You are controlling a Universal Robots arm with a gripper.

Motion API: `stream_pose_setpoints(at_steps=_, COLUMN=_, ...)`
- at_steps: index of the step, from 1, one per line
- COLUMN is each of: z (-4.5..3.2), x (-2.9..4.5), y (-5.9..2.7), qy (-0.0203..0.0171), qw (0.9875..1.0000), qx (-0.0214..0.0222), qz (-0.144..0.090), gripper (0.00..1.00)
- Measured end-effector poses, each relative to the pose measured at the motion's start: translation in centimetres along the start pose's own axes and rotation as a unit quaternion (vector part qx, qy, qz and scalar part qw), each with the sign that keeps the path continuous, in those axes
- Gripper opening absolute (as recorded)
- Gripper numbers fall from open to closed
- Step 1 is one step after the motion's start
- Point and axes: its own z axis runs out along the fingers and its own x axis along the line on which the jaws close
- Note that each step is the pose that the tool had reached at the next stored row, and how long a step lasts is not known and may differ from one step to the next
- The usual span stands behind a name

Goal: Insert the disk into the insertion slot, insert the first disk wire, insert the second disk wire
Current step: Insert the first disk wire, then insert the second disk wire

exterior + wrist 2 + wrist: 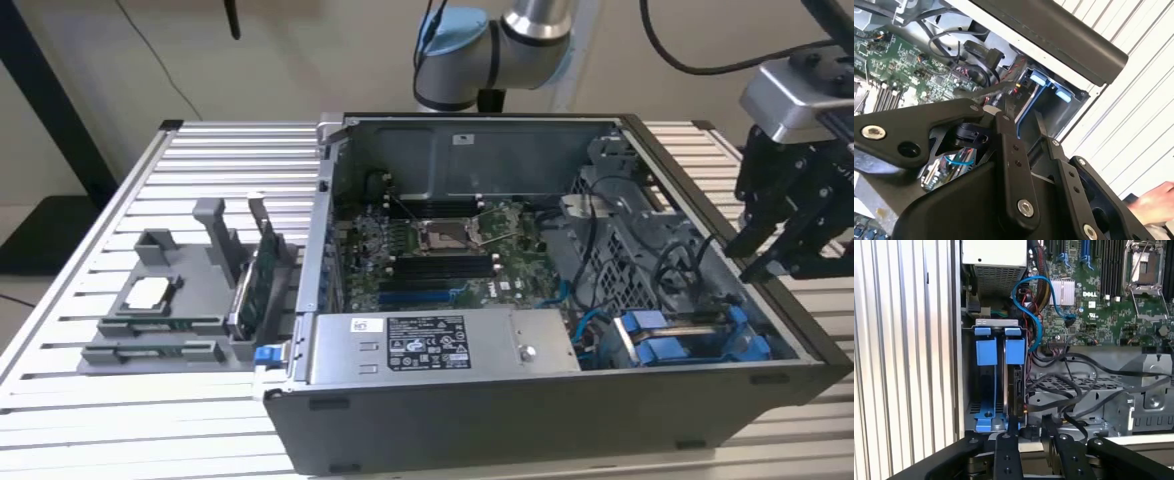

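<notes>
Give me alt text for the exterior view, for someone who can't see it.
A black gripper hangs at the exterior view's right edge of an open computer case on a slatted table, near blue disk carriers in its drive bay.

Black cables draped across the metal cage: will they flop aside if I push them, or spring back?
The black cables sag in loose curves over the perforated cage, so they likely bend easily. They bunch near the green board, apparently plugged in, so they may spring partway back. They look thin, probably light.
</notes>
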Motion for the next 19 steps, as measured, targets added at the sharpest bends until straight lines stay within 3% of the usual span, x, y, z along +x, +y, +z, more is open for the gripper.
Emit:
stream_pose_setpoints(at_steps=3, z=-0.56, x=-0.07, y=-0.03, qy=-0.0001, qw=1.0, qx=0.0, qz=0.0, gripper=0.33)
stream_pose_setpoints(at_steps=14, z=-0.65, x=-0.09, y=-0.03, qy=-0.0001, qw=1.0, qx=0.0, qz=0.0, gripper=0.33)
stream_pose_setpoints(at_steps=19, z=-1.16, x=-0.15, y=-0.06, qy=0.0, qw=1.0, qx=-0.0001, qz=0.0, gripper=0.33)
